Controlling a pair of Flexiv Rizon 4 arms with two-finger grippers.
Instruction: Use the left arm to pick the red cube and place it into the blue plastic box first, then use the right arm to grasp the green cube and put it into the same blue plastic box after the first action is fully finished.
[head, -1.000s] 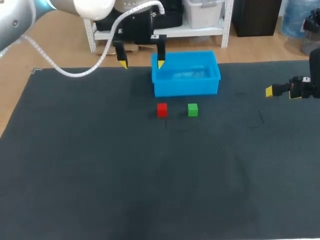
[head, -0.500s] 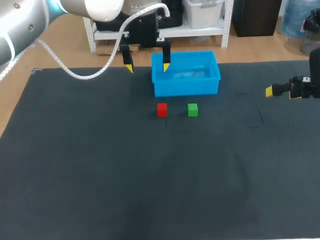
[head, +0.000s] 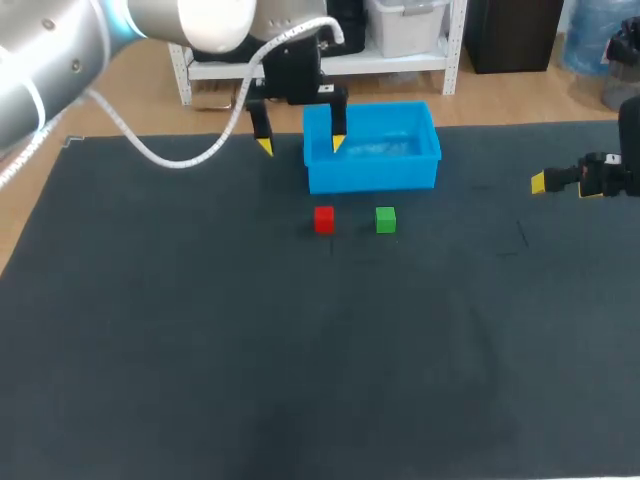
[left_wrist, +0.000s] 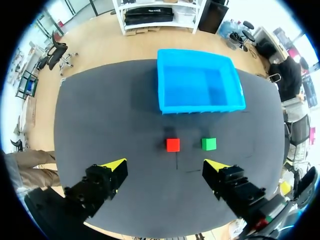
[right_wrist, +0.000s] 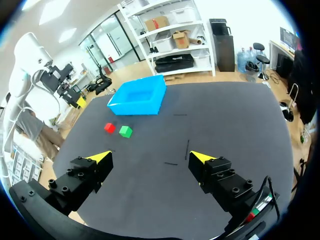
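Near edge of the surface: a broad stretch of dark mat runs from it to the cubes; red cube and green cube sit side by side near mid-surface, apart from each other, red on the left arm's side; both rest flat on the mat, just in front of the blue plastic box and not touching its front wall; wide mat lies to either side of the pair. The box stands close to the far edge, open side up. Left hand hangs by the box's left back corner in the head view, fingers spread wide, gripping nothing; in the left wrist view the red cube lies ahead of the gap between its fingers. Right hand sits at the right edge, well apart from both cubes, fingers wide, holding nothing.
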